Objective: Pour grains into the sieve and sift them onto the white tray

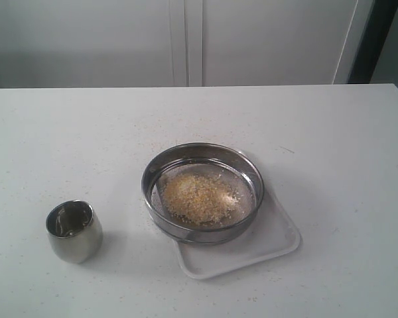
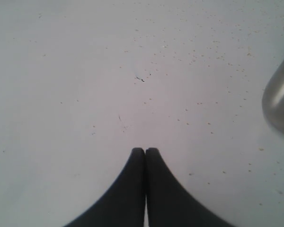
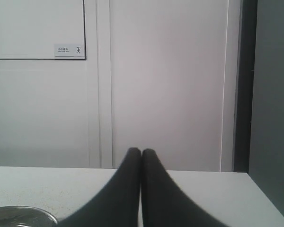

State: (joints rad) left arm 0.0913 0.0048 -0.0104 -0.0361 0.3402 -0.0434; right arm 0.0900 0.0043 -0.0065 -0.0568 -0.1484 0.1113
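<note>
The sieve, a wide steel ring with a mesh bottom, rests on the white tray near the middle of the table. A heap of yellow and pale grains lies inside it. A curved steel rim, probably the sieve, shows at the edge of the right wrist view. A small steel cup stands upright to the left; its side shows in the left wrist view. My left gripper is shut and empty above bare table. My right gripper is shut and empty, facing the wall. Neither arm appears in the exterior view.
The white table is speckled with stray grains around the cup. White cabinet doors stand behind the table's far edge. A dark gap lies at the back right.
</note>
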